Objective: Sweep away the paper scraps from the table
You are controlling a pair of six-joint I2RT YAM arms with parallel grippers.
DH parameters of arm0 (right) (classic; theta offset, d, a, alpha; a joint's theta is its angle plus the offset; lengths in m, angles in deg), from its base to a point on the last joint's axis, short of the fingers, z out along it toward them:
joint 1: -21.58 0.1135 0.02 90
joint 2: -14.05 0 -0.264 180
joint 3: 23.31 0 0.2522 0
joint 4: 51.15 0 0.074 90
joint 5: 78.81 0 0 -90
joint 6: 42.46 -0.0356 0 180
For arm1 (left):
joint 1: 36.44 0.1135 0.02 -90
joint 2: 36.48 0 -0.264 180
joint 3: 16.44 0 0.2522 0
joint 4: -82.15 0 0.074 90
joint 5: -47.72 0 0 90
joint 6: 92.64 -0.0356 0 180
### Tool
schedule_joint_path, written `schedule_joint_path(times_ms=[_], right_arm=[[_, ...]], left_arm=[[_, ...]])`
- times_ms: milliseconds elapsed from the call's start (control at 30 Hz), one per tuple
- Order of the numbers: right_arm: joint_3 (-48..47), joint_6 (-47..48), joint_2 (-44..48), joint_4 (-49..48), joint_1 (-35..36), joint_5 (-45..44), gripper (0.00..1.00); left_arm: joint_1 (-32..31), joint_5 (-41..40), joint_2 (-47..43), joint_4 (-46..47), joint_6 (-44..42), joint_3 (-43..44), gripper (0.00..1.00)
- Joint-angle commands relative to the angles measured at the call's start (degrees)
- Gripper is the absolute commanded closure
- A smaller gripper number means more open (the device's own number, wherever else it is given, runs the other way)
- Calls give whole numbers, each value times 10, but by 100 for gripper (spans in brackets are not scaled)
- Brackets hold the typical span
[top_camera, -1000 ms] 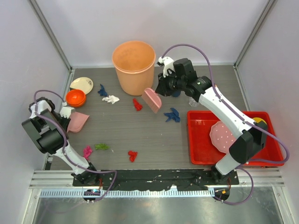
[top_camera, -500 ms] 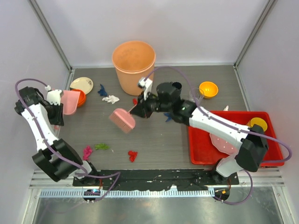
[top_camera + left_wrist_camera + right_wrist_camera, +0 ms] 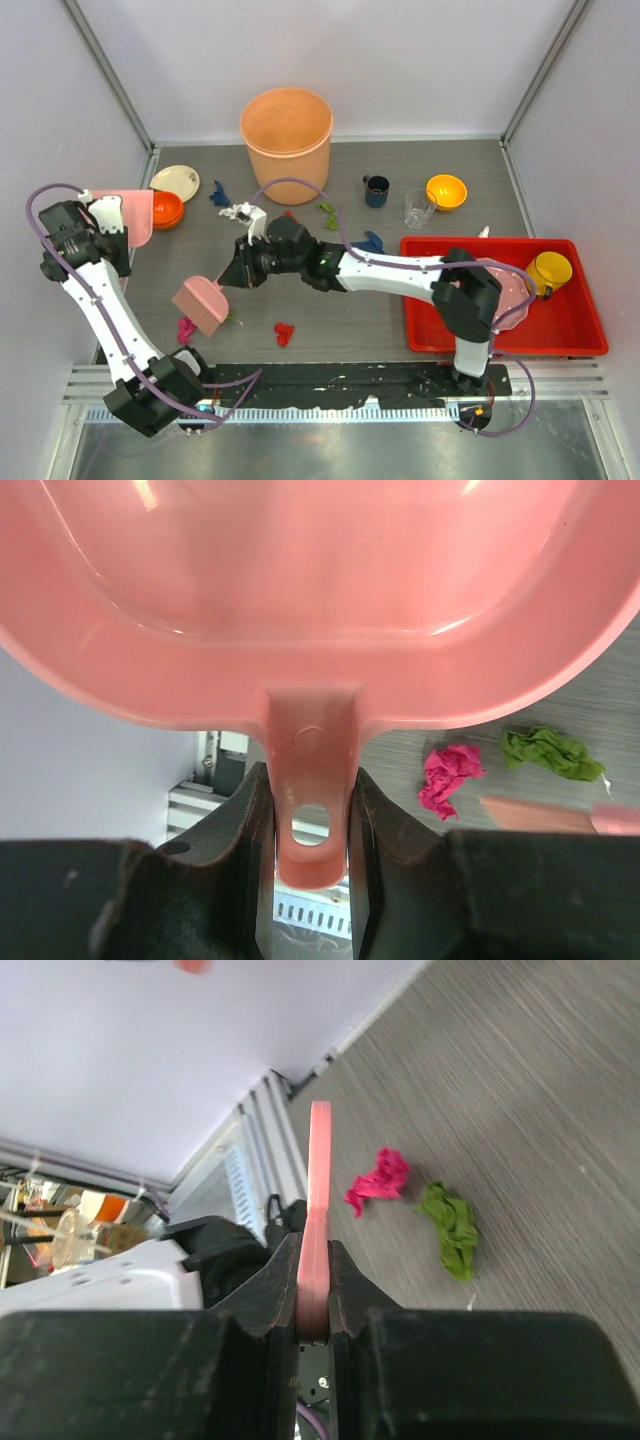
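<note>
On the dark grey table (image 3: 350, 310), my right gripper (image 3: 236, 276) is shut on a pink brush (image 3: 202, 305). The brush head sits at the front left, beside a magenta scrap (image 3: 186, 327) and over a green one. In the right wrist view the brush (image 3: 319, 1180) stands edge-on left of the magenta scrap (image 3: 378, 1180) and green scrap (image 3: 450, 1228). My left gripper (image 3: 310, 825) is shut on the handle of the pink dustpan (image 3: 320, 600), held up at the far left (image 3: 130, 215). Other paper scraps: red (image 3: 284, 333), blue (image 3: 219, 193), white (image 3: 238, 211), green (image 3: 327, 211), blue (image 3: 372, 242).
A tall orange bucket (image 3: 287, 130) stands at the back. An orange bowl (image 3: 165, 208) and a cream plate (image 3: 175, 181) lie by the dustpan. A dark cup (image 3: 377, 190), a glass (image 3: 419, 207) and another orange bowl (image 3: 446, 190) stand back right. The red tray (image 3: 580, 335) holds a yellow cup (image 3: 549, 268).
My right arm has swung the brush from the back middle to the front left, down by the magenta and green scraps. My left arm has lifted the dustpan off the table towards the left wall.
</note>
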Motion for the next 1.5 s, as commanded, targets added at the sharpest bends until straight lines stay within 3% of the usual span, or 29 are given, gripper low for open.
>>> schedule_joint_path(times_ms=[0, 133, 267, 400, 633, 800, 1000, 1133, 1233, 1433, 1467], right_arm=[[-43, -77, -47, -57, 0, -43, 99], [-143, -88, -148, -30, 0, -52, 99], [-161, -84, -180, 19, -9, -99, 99], [-97, -78, -143, 18, -34, -119, 99], [55, -34, -23, 26, -109, -144, 99], [84, -5, 31, 37, -126, -140, 99], [5, 63, 79, 118, -127, -139, 99], [-47, 96, 93, 199, -126, -162, 99], [-62, 92, 93, 201, -125, -172, 99], [-127, 70, 19, 149, -84, -55, 99], [-144, 63, -3, 149, -79, -3, 99]], left_arm=[[4, -44, -5, 28, 12, 29, 100], [4, -44, -9, 29, 6, 29, 100], [4, -37, -19, 27, -8, 21, 100], [4, -37, -32, 22, -49, 7, 100], [3, 47, -36, -31, -146, -12, 100], [-49, 62, -7, -55, -180, -26, 100], [-165, 58, 21, -51, -219, -62, 100], [-166, 63, 69, -57, -270, -54, 100], [-162, 7, 117, -26, -240, -27, 100], [-118, 25, 158, -18, -152, 74, 100], [-118, 21, 155, -13, -143, 80, 100]])
